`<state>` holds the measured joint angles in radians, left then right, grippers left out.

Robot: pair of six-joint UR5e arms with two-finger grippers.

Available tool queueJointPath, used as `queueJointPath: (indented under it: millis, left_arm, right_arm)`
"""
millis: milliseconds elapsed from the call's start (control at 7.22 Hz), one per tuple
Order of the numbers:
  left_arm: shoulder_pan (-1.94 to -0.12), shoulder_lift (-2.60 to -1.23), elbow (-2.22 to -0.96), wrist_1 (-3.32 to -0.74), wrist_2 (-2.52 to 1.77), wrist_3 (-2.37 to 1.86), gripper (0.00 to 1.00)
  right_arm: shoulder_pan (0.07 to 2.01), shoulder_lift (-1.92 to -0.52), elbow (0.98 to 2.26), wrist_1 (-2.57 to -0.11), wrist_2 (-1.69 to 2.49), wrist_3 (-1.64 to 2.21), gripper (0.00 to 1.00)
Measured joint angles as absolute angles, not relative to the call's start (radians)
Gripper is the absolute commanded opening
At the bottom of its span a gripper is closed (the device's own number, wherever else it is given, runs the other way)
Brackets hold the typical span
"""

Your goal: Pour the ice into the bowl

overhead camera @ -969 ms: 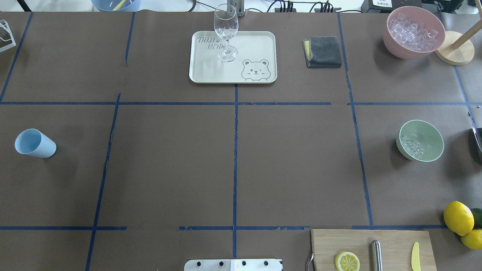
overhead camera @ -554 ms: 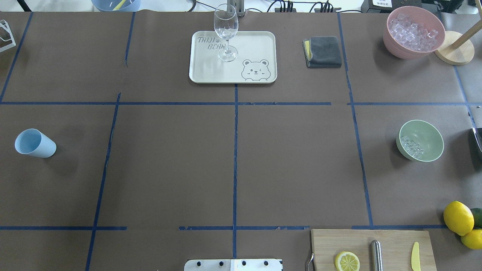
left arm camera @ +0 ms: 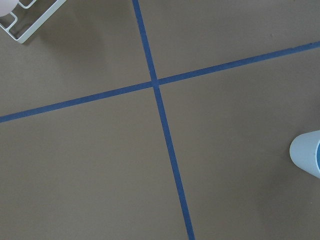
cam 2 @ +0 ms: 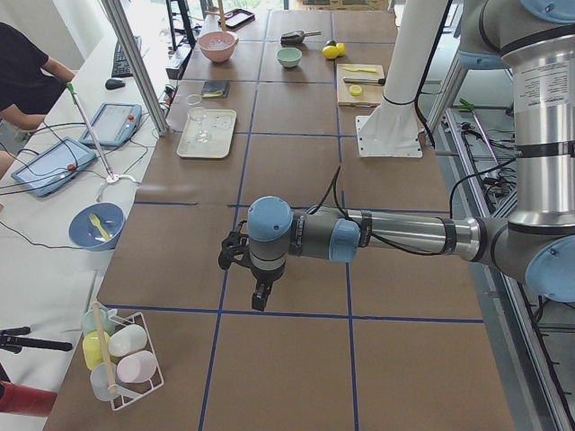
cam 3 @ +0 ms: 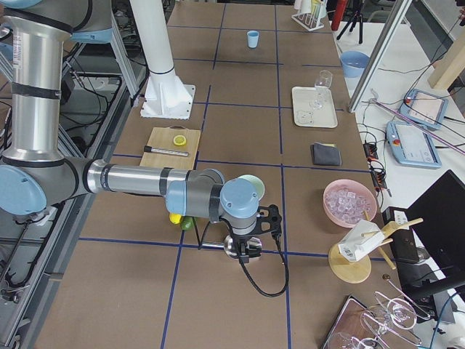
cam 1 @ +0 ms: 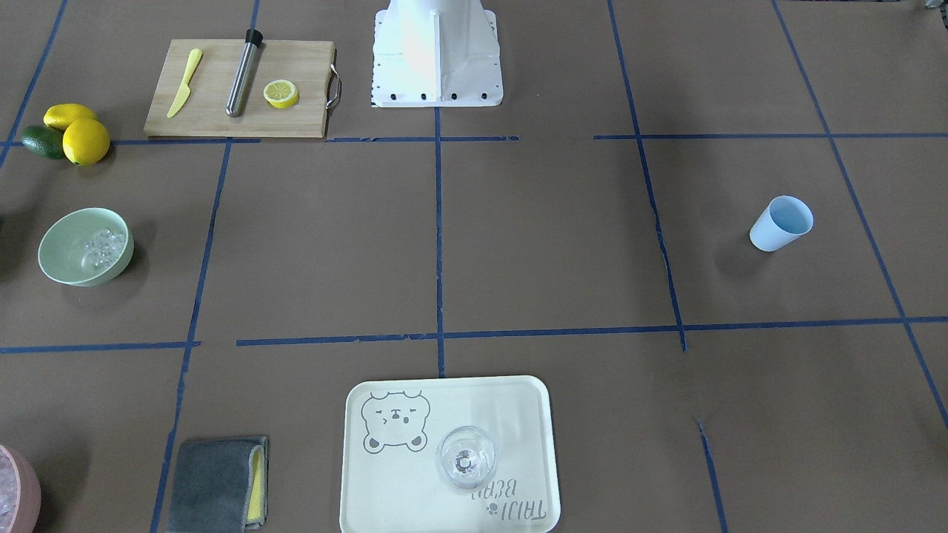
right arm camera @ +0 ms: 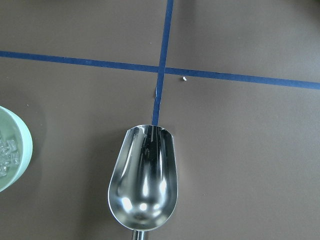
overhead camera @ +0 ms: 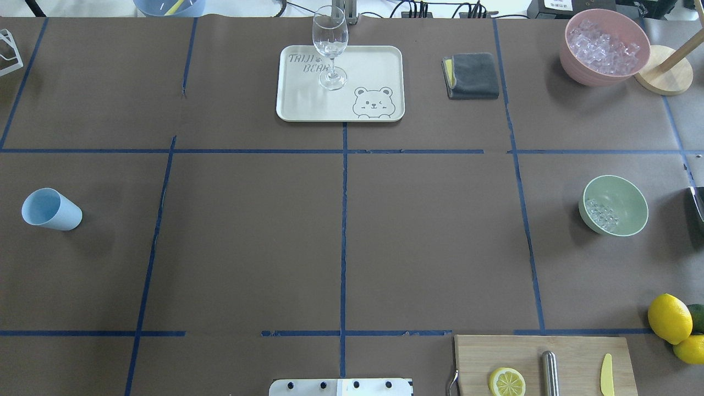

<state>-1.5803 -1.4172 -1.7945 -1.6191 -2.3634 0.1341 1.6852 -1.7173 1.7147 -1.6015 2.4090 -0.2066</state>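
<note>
The pale mint-green bowl (overhead camera: 627, 202) stands at the table's right side with a small heap of clear ice (overhead camera: 600, 214) inside. It also shows in the front view (cam 1: 67, 248) and at the left edge of the right wrist view (right arm camera: 20, 145). An empty shiny metal scoop (right arm camera: 144, 177) lies on the table under the right wrist, just right of the bowl. My right gripper (cam 3: 245, 253) shows only in the exterior right view, so I cannot tell its state. My left gripper (cam 2: 260, 298) hovers near the blue cup (overhead camera: 51, 209); I cannot tell its state.
A pink tub (overhead camera: 604, 47) of ice stands at the far right. A wine glass (overhead camera: 330, 38) stands on a bear tray (overhead camera: 379, 66), with a grey cloth (overhead camera: 471, 75) beside it. A cutting board (overhead camera: 572, 352) and lemons (overhead camera: 669, 318) are near right.
</note>
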Motion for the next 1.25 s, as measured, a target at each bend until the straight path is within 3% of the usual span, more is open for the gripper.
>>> queueJointPath:
  millis: [1246]
  left_arm:
    - [-1.594, -1.428, -1.781, -1.613, -2.367, 0.135, 1.00]
  right_arm:
    - [1.706, -1.719, 1.712, -1.614, 2.437, -0.201, 1.00]
